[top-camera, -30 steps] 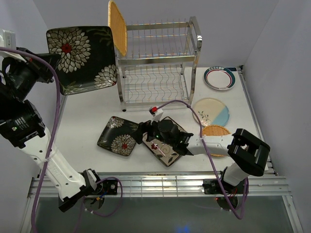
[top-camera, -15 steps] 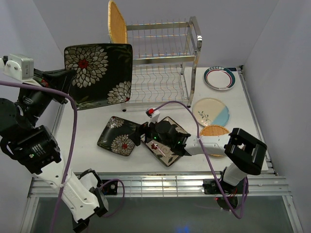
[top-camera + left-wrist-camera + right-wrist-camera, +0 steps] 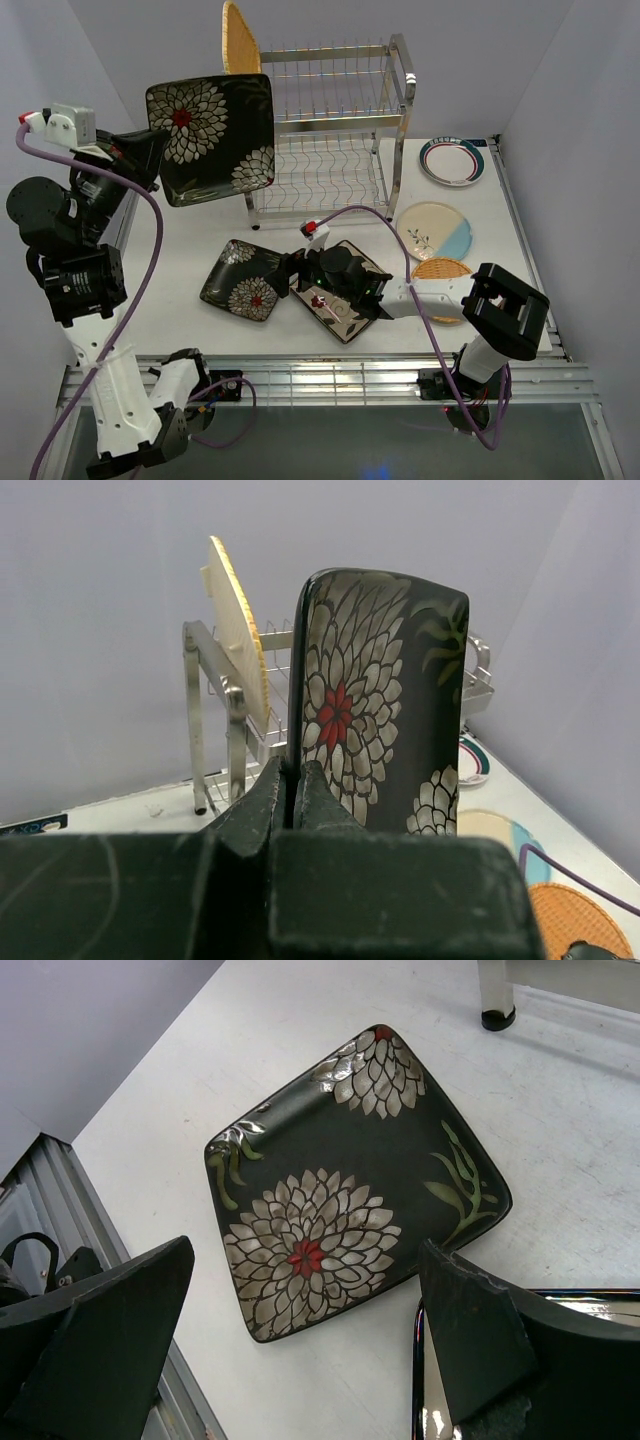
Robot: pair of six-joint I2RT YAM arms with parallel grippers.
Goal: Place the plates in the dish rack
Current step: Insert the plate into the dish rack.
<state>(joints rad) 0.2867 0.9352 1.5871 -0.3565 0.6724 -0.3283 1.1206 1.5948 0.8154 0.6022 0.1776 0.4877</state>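
Note:
My left gripper [image 3: 148,152] [image 3: 293,777] is shut on the edge of a black square plate with white flowers [image 3: 212,135] [image 3: 385,710], held upright in the air just left of the dish rack [image 3: 330,130] [image 3: 228,730]. A woven orange-tan plate [image 3: 240,50] [image 3: 236,625] stands in the rack's upper tier at its left end. A second black flowered plate [image 3: 243,280] [image 3: 350,1180] lies flat on the table. My right gripper [image 3: 296,272] [image 3: 305,1260] hovers open above its right edge, beside the cream floral square plate [image 3: 350,305].
At the right of the table lie a teal-rimmed round plate [image 3: 452,160], a cream-blue round plate [image 3: 435,230] and a woven plate [image 3: 445,270]. A metal grille runs along the table's near edge [image 3: 330,378]. Walls close in the left, back and right.
The left arm has carried the black plate to the right, closer to the rack's left end. The right gripper has barely moved.

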